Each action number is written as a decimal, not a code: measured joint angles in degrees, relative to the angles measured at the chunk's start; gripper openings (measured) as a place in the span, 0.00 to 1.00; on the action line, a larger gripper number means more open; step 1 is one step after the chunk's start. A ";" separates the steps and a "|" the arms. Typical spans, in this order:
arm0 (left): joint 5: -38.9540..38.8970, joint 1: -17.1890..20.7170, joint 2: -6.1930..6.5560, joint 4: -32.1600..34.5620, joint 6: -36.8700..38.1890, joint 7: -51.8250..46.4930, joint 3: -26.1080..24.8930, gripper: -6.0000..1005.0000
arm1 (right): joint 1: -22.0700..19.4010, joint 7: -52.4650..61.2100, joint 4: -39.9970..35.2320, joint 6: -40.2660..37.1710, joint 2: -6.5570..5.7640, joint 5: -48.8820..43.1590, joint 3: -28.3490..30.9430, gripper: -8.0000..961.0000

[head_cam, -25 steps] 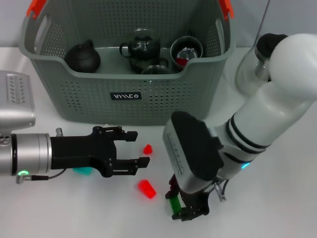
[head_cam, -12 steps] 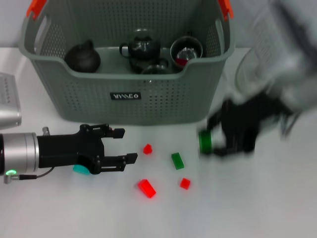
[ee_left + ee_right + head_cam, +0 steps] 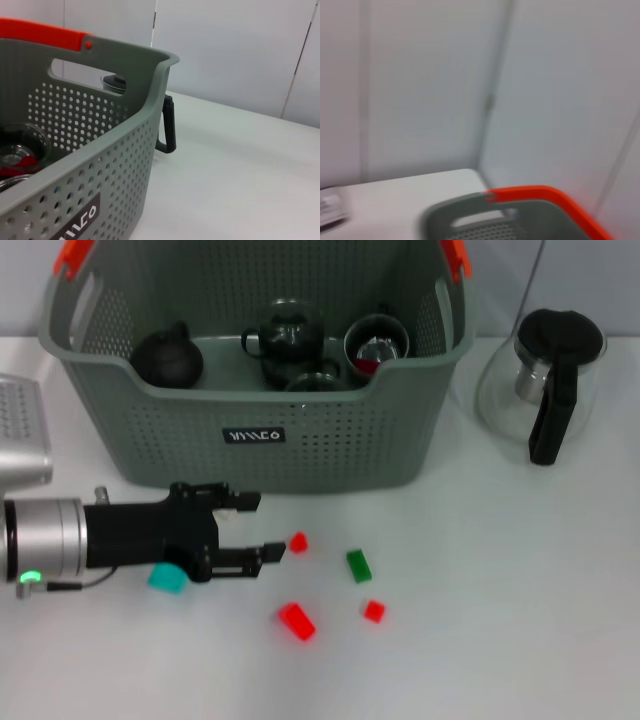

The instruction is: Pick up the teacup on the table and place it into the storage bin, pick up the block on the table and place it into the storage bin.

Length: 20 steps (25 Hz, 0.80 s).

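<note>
Grey perforated plastic storage bin — glossy dark teaware inside.

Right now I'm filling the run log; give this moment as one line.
left gripper: open, low beside small red block | right gripper: out of view | storage bin: holds dark teaware | table: blocks loose

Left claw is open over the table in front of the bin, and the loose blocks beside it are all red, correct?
Not all red. The head view shows the left claw open before the storage bin, but the blocks include a green block and a teal block alongside three red ones.
</note>
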 joint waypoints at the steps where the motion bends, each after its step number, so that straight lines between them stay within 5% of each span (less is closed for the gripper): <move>1: -0.04 -0.04 0.01 -0.01 -0.01 0.01 0.06 0.75 | 1.29 -0.35 4.27 2.85 -0.71 -0.82 -0.66 0.45; 5: -0.12 -0.06 0.02 -0.01 0.04 0.02 0.00 0.75 | 5.11 -2.41 19.14 10.64 -2.79 -3.04 -4.01 0.45; 8: -0.13 -0.02 0.03 0.00 0.13 0.04 -0.19 0.75 | 5.59 -3.31 22.90 14.76 -2.27 -5.83 -6.76 0.46; 10: -0.14 0.06 0.03 -0.02 0.12 0.05 -0.22 0.75 | 5.21 -3.36 22.93 16.68 -1.28 -8.79 -8.19 0.46; 13: -0.13 0.13 0.03 -0.06 0.07 0.05 -0.25 0.75 | 4.47 -3.64 21.71 17.06 -0.43 -10.69 -8.45 0.67; 15: -0.14 0.17 0.02 -0.09 0.08 0.06 -0.28 0.75 | 2.75 -4.42 18.53 15.83 0.02 -9.74 -8.24 0.72; 20: -0.14 0.36 0.03 0.20 0.42 0.06 -0.34 0.75 | -5.40 -9.41 6.71 3.01 0.13 2.93 -7.81 0.83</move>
